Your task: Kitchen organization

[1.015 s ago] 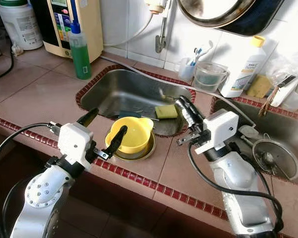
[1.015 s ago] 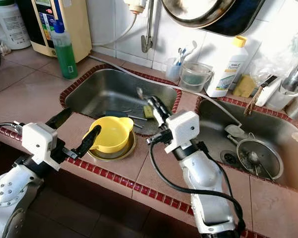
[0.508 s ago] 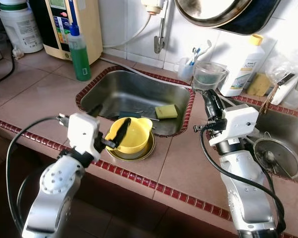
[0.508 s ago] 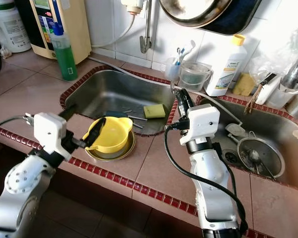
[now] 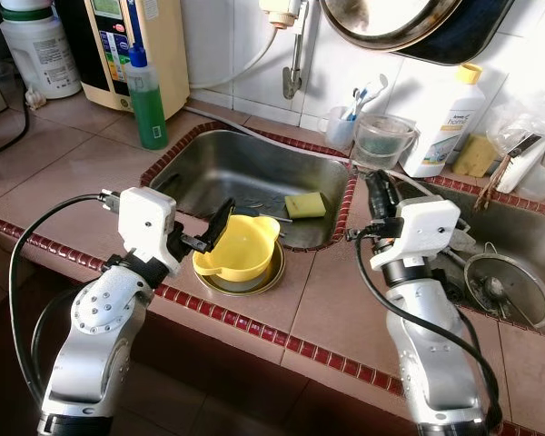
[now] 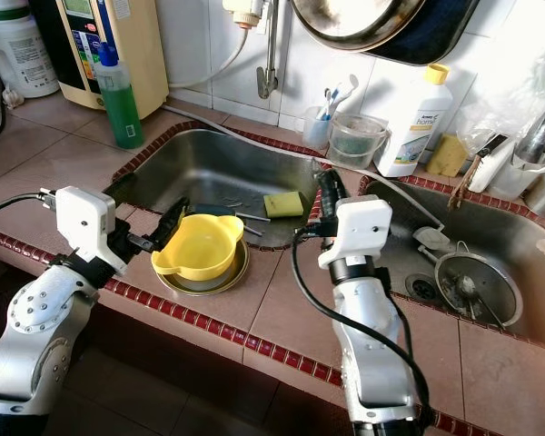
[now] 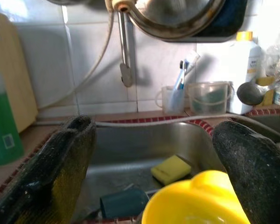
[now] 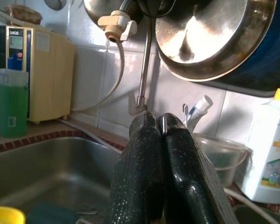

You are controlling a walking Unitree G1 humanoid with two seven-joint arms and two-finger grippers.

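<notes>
A yellow bowl [image 5: 242,252] sits in a shallow metal dish [image 5: 259,281] on the tiled counter, just in front of the left sink [image 5: 245,168]. My left gripper [image 5: 200,213] is open at the bowl's left side, with one finger [image 5: 221,223] against the rim and the other over the sink's edge. In the left wrist view the bowl [image 7: 196,200] lies by one fingertip. My right gripper [image 5: 379,188] is shut on a metal spoon. It points up at the back wall above the strip between the two sinks. A yellow sponge [image 5: 304,204] lies in the left sink.
A green soap bottle [image 5: 146,95] stands at the sink's back left, and a white bottle [image 5: 445,123], a clear jug [image 5: 381,141] and a toothbrush cup [image 5: 343,127] line the back wall. A round strainer [image 5: 507,291] rests in the right sink. A hose crosses behind the left sink.
My right gripper has swung from over the left sink, near the sponge, up and right to the strip between the sinks. My left gripper's finger has shifted from inside the bowl to its rim.
</notes>
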